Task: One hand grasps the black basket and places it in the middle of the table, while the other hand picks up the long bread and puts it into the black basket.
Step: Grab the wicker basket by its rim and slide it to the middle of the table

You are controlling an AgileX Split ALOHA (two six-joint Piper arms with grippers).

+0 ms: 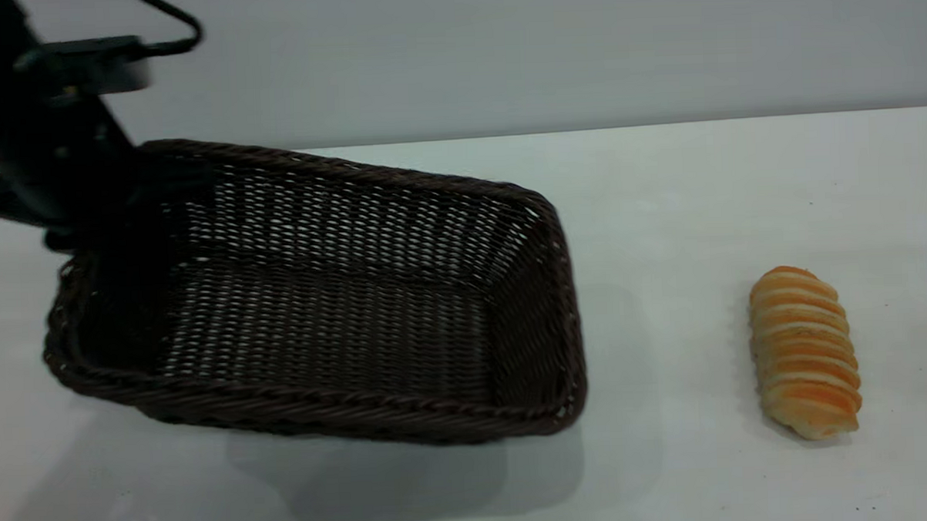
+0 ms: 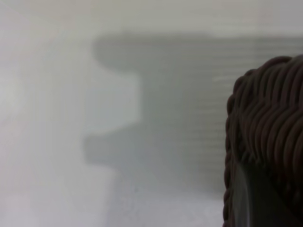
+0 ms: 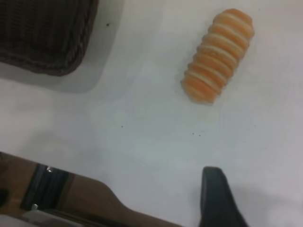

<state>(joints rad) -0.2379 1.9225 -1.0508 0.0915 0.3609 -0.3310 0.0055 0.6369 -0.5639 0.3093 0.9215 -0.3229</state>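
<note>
The black basket (image 1: 342,311) hangs tilted over the left half of the white table (image 1: 662,207), its left end raised and a shadow beneath it. My left gripper (image 1: 112,250) is shut on the basket's left rim (image 2: 270,118), and one of its fingers (image 2: 246,203) lies against the weave. The long bread (image 1: 804,353), golden with pale ridges, lies alone on the table to the right of the basket. My right gripper (image 3: 265,198) hovers open above the table near the bread (image 3: 218,56), with one dark finger (image 3: 215,196) showing; nothing is between the jaws.
A corner of the basket (image 3: 47,38) shows in the right wrist view, apart from the bread. A brown surface with a dark fitting (image 3: 57,194) lies past the table's edge. A grey wall (image 1: 502,51) stands behind the table.
</note>
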